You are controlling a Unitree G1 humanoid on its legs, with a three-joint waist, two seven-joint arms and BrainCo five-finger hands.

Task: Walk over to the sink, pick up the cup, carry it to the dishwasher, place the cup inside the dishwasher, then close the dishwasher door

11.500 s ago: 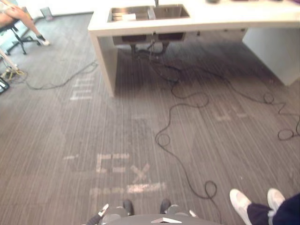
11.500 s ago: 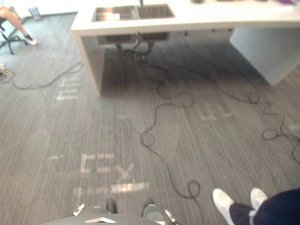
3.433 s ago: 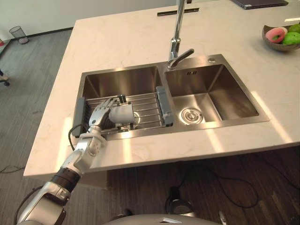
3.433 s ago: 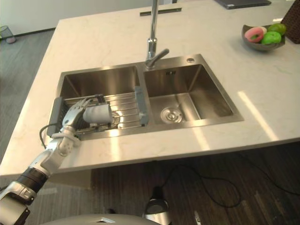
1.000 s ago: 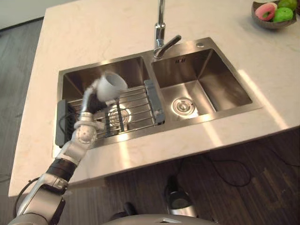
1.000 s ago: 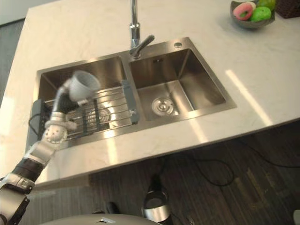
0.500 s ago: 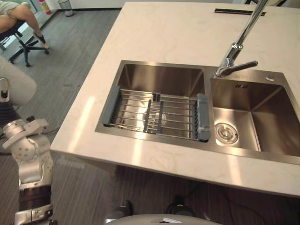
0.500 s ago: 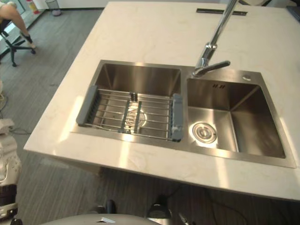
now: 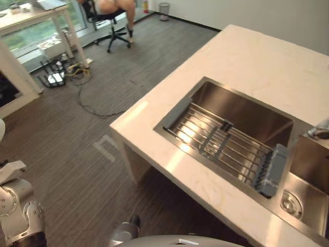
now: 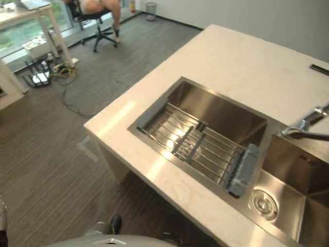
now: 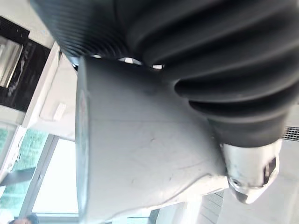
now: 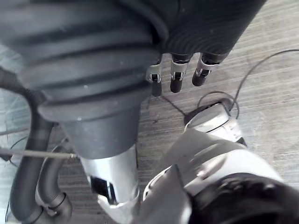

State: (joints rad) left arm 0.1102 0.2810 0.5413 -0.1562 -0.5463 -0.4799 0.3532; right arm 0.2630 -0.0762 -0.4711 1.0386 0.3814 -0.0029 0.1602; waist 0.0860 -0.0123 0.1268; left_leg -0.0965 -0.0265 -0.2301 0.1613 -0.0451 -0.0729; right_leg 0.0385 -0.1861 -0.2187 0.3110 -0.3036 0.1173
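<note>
Since half a second ago the view has been swung leftward, so that the sink point(image 10: 221, 110), then squarely ahead, is now seen off to the right. This is taken as a turn of the camera, not a shift of the things. The cup point(image 11: 140, 154) has been kept in the left hand point(image 11: 219, 107).

Nearest, in the left wrist view, the pale grey cup is seen pressed against the dark ribbed cover and is judged to be clasped round its wall, clear of the tabletop point(image 9: 247, 67). The right hand point(image 12: 174, 79) is hung over the floor with fingers loose and nothing in them.

The cup is judged rigid and light, with a smooth wall that may slip. Whether it is plastic or ceramic cannot be told. A hold round the mid-wall, with the rim left free, would suit setting it down.

Farther off, the dish rack point(image 9: 226, 146) is laid empty across the left basin, and the faucet point(image 10: 303, 126) is seen beyond it. Farthest, an office chair point(image 9: 115, 23) with a seated person point(image 9: 110, 5), a waste bin point(image 9: 164, 10) and a desk point(image 9: 36, 15) are seen.
</note>
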